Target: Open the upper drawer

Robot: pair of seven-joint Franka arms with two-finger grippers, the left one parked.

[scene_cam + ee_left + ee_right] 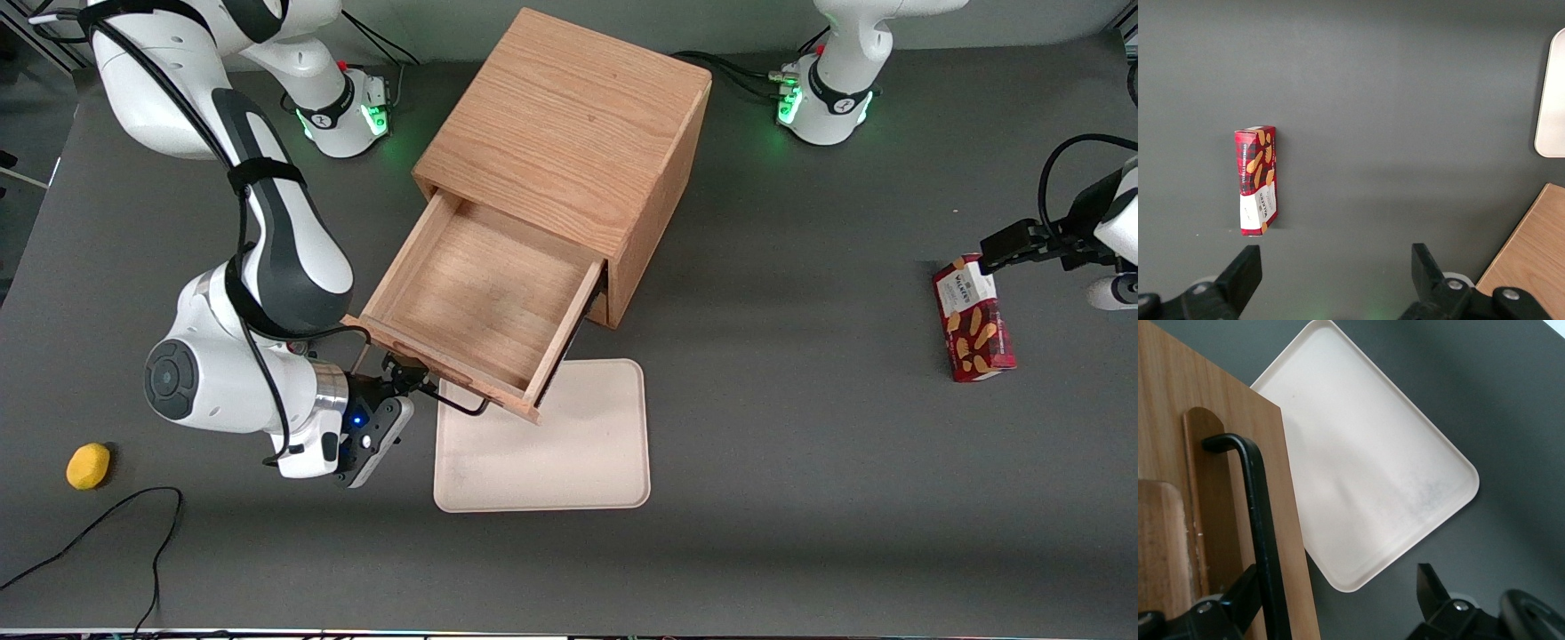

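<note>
Nearest the front camera, cream tray (569,444) lying flat on gray table (800,498). At the drawer front, gripper (411,373) with fingers spread wide around black handle (1261,520), not clamping it. Farther back, upper drawer (476,298) pulled well out of wooden cabinet (569,133), bare inside.

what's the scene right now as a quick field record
drawer: pulled well out of the cabinet, empty inside
handle: black wire, one pincer finger on each side of it
pincer: at the drawer front, open
tray: cream, empty, partly under the open drawer
lemon: toward the working arm's end
biscuit box: toward the parked arm's end
</note>
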